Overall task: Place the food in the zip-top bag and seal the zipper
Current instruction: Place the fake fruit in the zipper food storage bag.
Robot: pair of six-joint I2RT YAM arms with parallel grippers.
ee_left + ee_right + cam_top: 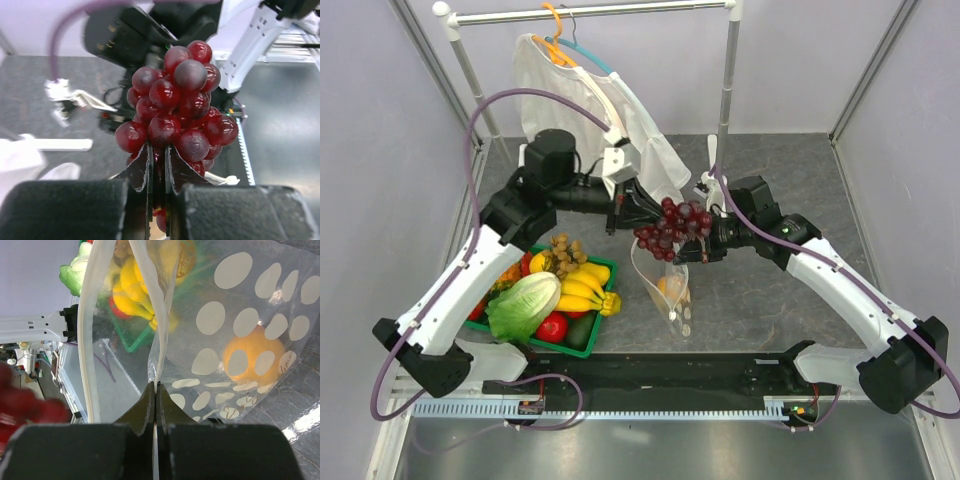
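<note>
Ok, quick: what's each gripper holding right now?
Left gripper: closed on the grape bunch.
Right gripper: closed on the edge of the zip-top bag.

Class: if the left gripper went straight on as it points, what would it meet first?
Beyond the grape bunch the left gripper holds, probably the right arm's black wrist; depth is unclear.

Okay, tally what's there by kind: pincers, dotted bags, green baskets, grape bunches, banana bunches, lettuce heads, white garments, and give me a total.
Pincers: 2, the left pincer and the right pincer
Dotted bag: 1
Green basket: 1
Grape bunch: 1
Banana bunch: 1
Lettuce head: 1
White garment: 1
Total: 8
</note>
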